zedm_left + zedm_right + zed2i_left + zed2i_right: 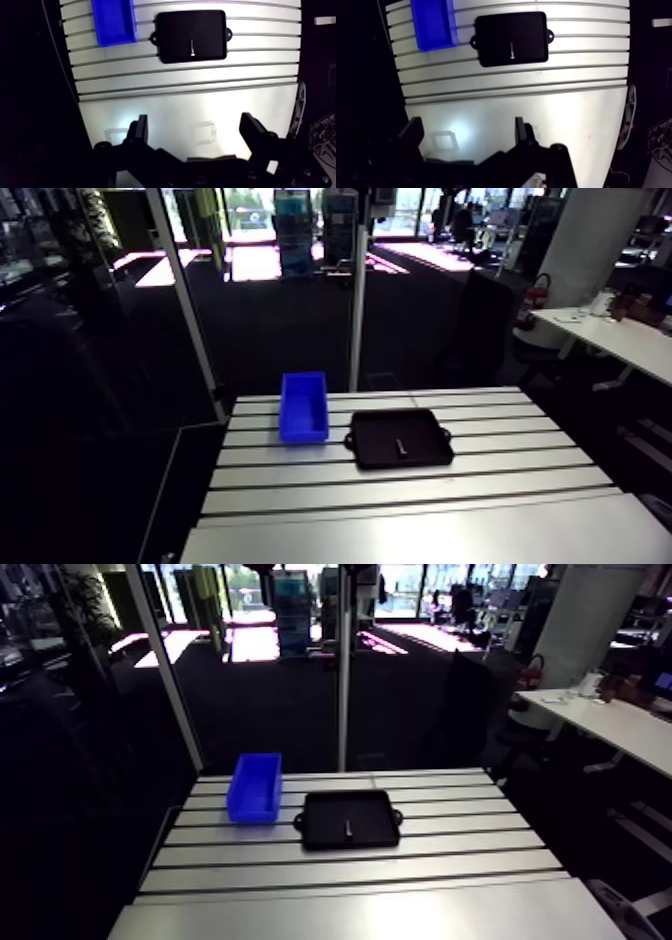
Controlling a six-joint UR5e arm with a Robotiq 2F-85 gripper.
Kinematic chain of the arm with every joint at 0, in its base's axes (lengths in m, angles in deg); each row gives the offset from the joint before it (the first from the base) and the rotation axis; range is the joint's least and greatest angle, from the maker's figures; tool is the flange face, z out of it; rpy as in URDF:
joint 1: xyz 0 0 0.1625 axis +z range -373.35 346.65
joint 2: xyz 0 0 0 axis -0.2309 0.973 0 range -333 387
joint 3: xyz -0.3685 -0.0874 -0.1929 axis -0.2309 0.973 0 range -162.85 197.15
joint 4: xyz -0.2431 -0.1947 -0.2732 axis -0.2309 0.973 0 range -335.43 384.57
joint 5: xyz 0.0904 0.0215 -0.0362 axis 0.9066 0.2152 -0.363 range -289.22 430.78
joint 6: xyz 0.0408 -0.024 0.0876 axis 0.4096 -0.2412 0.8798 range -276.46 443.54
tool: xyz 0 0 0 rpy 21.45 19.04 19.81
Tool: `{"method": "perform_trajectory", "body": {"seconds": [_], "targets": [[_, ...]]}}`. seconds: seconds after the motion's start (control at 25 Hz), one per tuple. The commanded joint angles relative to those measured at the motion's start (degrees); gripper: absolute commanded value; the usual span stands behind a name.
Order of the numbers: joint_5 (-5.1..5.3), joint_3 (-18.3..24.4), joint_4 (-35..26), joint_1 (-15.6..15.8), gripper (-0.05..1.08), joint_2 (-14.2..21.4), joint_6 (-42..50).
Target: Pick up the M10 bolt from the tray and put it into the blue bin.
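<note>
A black tray (165,35) lies on the slotted table (200,100), well ahead of my gripper (195,131). The small M10 bolt (191,47) lies inside the tray near its middle; the arm view shows the bolt (400,447) too. The blue bin (114,21) stands right beside the tray, and in the arm view this bin (303,406) sits to the tray's (375,438) left. My gripper hangs high above the table's smooth front plate, fingers (139,131) wide apart and holding nothing.
The table's left edge (75,95) drops into dark floor. A metal post (357,298) rises behind the table's far edge, between bin and tray.
</note>
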Motion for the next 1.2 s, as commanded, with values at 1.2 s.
{"method": "perform_trajectory", "body": {"seconds": [1.2], "targets": [[-0.08,-5.38,6.33,-6.54,0.01,-2.9,-13.09]]}}
